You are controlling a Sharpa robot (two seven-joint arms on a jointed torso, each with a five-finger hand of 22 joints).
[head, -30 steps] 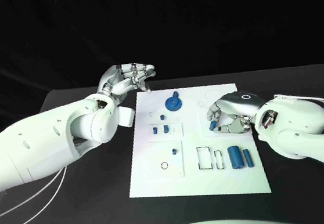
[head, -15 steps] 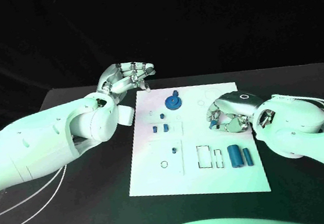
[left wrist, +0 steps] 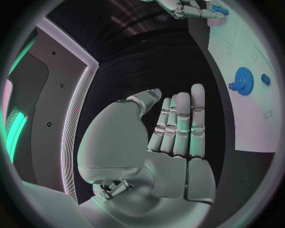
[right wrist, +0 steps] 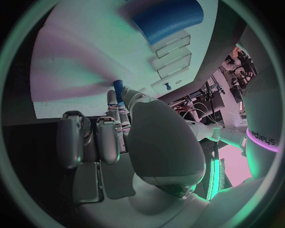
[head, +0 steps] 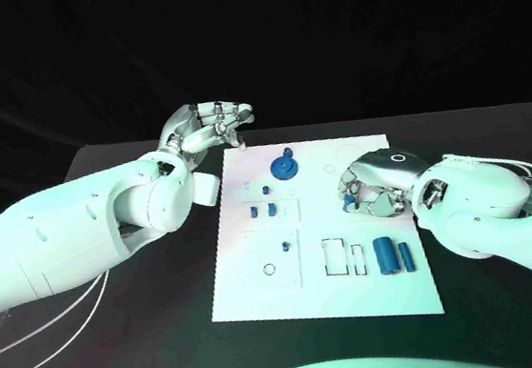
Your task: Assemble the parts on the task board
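The white task board (head: 265,291) lies mid-table. My right hand (head: 376,186) hovers over its right middle and pinches a small blue peg (head: 348,197) between thumb and fingertips; the right wrist view shows the peg (right wrist: 118,89) at the fingertips, just above the board (right wrist: 71,71). My left hand (head: 208,126) hangs above the board's far left corner, holding nothing, its fingers (left wrist: 178,123) straight and close together. A blue gear (head: 286,171) sits at the board's far middle. Two blue cylinders (head: 393,257) lie near the right edge, one of them (right wrist: 167,19) close to the right hand.
Small blue pieces (head: 264,210) stand in the board's left middle, below another one (head: 267,191). Empty rectangular slots (head: 339,258) and a ring outline (head: 270,269) mark the near half. Black table (head: 144,360) surrounds the board. The left wrist view shows the gear (left wrist: 242,80).
My right hand has curled a little tighter around the blue peg. The left hand has stayed where it was.
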